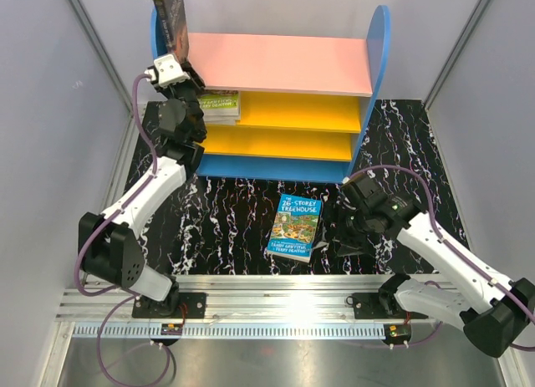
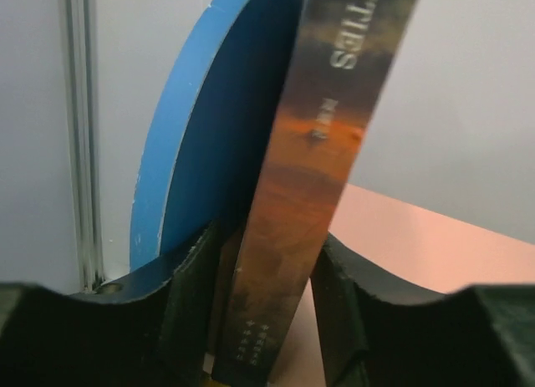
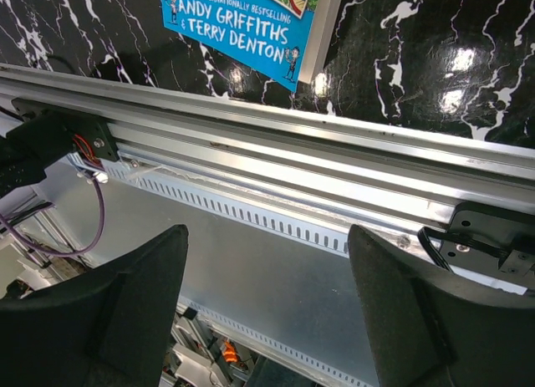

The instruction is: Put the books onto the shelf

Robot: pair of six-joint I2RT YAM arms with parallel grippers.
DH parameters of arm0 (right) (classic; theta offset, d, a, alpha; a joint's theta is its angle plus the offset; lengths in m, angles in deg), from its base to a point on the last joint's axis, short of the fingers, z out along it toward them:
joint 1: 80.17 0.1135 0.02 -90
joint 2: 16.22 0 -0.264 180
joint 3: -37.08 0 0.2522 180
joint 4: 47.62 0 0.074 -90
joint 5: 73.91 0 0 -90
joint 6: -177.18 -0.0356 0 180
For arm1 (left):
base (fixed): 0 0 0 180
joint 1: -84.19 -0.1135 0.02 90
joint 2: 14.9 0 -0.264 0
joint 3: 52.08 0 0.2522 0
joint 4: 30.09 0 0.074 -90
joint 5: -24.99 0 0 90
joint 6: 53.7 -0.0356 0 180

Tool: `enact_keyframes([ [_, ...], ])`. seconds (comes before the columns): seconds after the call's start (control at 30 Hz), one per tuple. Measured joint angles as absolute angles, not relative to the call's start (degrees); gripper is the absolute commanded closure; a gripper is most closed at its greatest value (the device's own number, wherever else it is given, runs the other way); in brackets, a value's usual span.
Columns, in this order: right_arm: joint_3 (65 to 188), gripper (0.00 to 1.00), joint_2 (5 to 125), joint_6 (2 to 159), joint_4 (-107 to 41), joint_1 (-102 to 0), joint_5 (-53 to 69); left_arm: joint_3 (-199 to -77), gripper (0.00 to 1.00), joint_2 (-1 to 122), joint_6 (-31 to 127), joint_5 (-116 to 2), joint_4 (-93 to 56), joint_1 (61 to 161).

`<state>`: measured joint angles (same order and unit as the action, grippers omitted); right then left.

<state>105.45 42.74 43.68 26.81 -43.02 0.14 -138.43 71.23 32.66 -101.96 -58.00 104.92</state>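
The left gripper (image 2: 269, 245) has a finger each side of the dark "A Tale of Two Cities" (image 2: 326, 153), pinching or not I cannot tell, the book upright at the left end of the pink top board (image 1: 284, 63) just beside the blue side panel (image 2: 226, 136), while the right gripper (image 3: 269, 236) hangs spread and empty over the aluminium rail (image 3: 292, 145), near the flat-lying blue "26-Storey Treehouse" (image 1: 295, 226).

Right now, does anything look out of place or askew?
The dark book stands tilted at the pink top board's left end, beside the blue side panel, between the fingers of the left hand. The blue book lies flat on the mat.
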Motion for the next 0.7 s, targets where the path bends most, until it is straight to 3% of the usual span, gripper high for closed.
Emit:
enact_keyframes([
  [0.4,105.45,0.16,45.85,46.10,24.53,-43.04,-0.01,-136.25,0.49,68.65,32.44,-101.59,-55.58,105.47],
  [0.5,105.45,0.17,46.04,46.56,24.27,-43.04,-0.03,-136.25,0.87,68.50,31.88,-101.31,-55.03,105.43],
  [0.57,105.45,0.17,46.11,46.80,24.25,-43.04,-0.03,-136.66,1.00,68.36,32.31,-100.23,-54.05,105.16],
  [0.7,105.45,0.17,46.11,46.95,24.25,-43.04,-0.01,-139.48,1.00,69.30,35.31,-99.58,-49.87,103.79],
])
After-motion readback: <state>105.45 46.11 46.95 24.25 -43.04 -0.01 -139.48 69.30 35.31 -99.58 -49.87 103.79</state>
